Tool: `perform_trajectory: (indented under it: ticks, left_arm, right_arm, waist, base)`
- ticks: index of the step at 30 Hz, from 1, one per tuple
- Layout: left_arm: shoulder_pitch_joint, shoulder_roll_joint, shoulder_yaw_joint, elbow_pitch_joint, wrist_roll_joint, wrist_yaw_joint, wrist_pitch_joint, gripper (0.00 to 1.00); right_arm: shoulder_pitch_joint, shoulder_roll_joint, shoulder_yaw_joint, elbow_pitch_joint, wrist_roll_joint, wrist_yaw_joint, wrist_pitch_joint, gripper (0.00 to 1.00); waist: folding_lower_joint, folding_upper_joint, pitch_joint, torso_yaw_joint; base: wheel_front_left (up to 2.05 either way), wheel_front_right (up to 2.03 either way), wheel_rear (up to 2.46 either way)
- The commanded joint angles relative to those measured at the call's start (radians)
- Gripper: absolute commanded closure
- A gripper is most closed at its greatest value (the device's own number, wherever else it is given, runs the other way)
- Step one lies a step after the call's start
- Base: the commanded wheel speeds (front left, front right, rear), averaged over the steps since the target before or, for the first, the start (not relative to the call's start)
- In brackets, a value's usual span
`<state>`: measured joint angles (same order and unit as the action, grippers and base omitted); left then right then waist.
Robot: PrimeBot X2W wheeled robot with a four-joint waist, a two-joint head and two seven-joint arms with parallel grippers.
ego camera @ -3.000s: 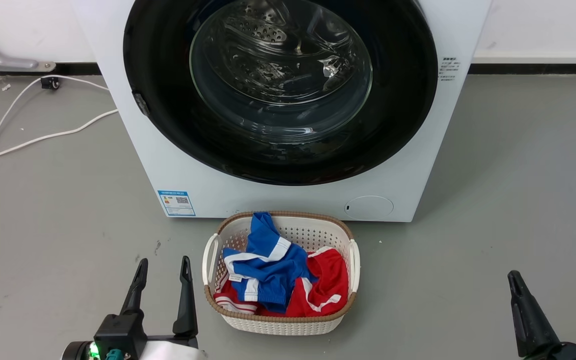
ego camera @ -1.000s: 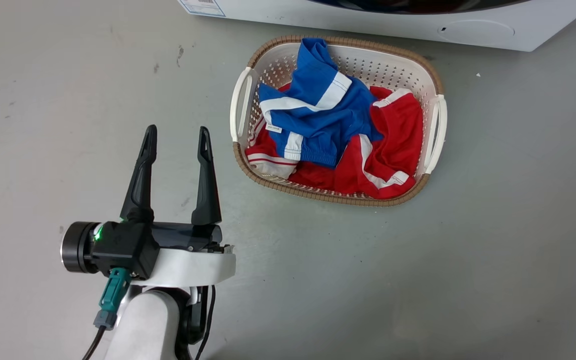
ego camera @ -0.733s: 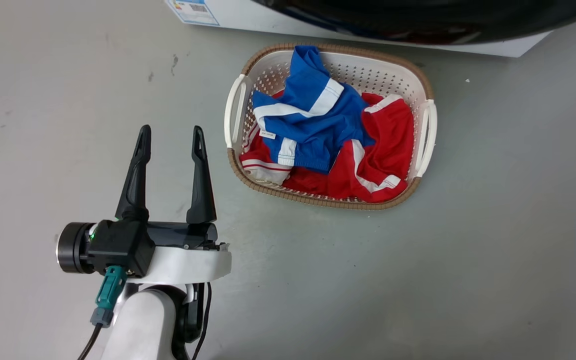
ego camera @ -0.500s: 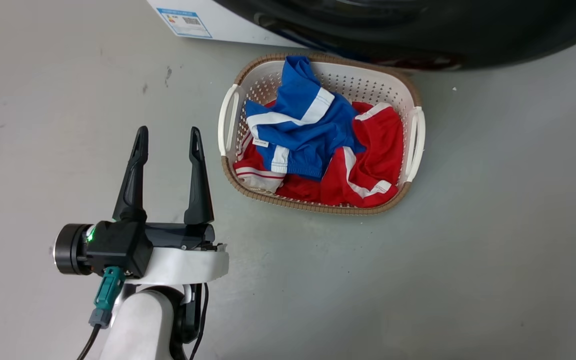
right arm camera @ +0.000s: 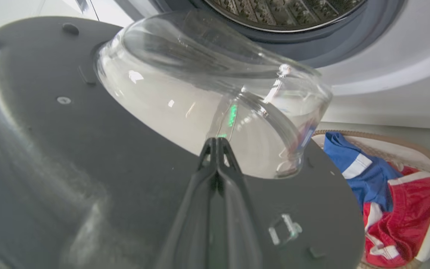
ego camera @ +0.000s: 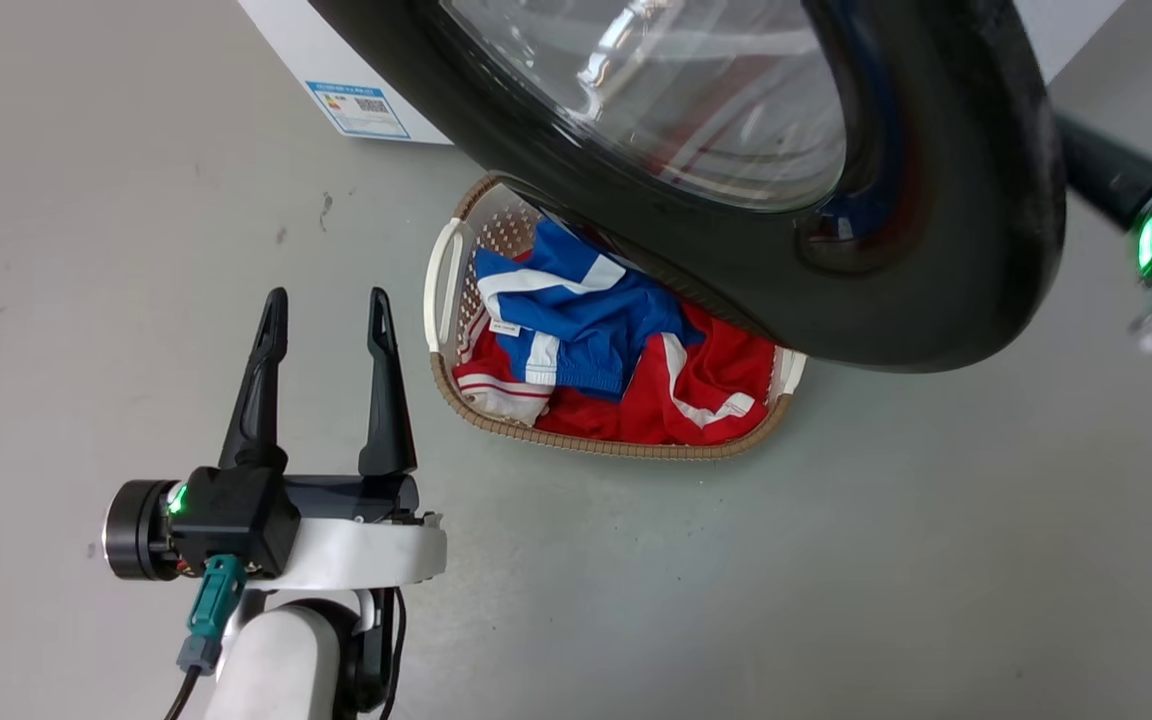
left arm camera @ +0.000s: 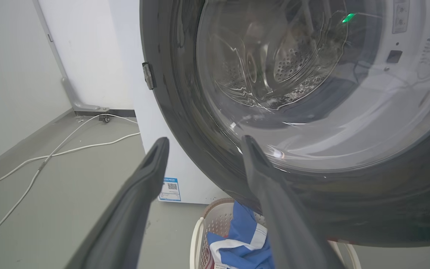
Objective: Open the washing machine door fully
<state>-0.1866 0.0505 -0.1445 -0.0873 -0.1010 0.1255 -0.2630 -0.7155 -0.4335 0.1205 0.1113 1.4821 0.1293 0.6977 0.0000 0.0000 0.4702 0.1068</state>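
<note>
Since the earlier frames the large round glossy black door with its bulging clear glass bowl (ego camera: 936, 250) has swung out from the white washing machine (ego camera: 318, 55). It now hangs partly open above the far side of the white perforated laundry basket with a brown woven rim (ego camera: 576, 443).

Right gripper (right arm camera: 217, 144): fingers pressed together, nothing between them, tips against the door's inner face at the foot of the bowl — apparently pushing.

Left gripper (ego camera: 324, 300): fingers spread, empty, beside the basket.

Risks: the closed tips may skid off the slick plastic or glass, leaving the door short of full travel. The door — hinged on the left — may also sweep into the idle left gripper.
</note>
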Motion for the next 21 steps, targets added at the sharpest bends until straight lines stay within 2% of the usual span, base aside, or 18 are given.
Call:
perform_trajectory:
  ticks: [1,11,13,21]
  left_arm:
    - [0.013,0.0,0.005,-0.001,0.006,0.001,-0.003,0.0]
    - [0.04,0.0,0.021,0.003,0.014,-0.005,-0.003,0.0]
    - [0.056,0.0,0.022,0.004,0.019,-0.003,-0.003,0.0]
    - [0.083,0.0,0.023,0.008,0.028,-0.006,-0.003,0.0]
  right_arm:
    - [0.048,0.008,0.006,-0.035,0.007,0.003,0.007,1.0]
    - [0.252,0.047,0.049,-0.2,0.018,0.003,0.0,1.0]
    - [0.323,0.077,0.073,-0.233,0.026,0.003,-0.015,1.0]
    - [0.447,0.133,0.138,-0.282,0.031,0.003,-0.041,1.0]
  waist:
    - [0.0,0.0,-0.011,-0.003]
    - [0.0,0.0,-0.062,-0.012]
    - [0.0,0.0,-0.085,-0.013]
    - [0.0,0.0,-0.132,-0.006]
  base:
    - [0.0,0.0,0.0]
    - [0.0,0.0,0.0]
    - [0.0,0.0,0.0]
    - [0.0,0.0,0.0]
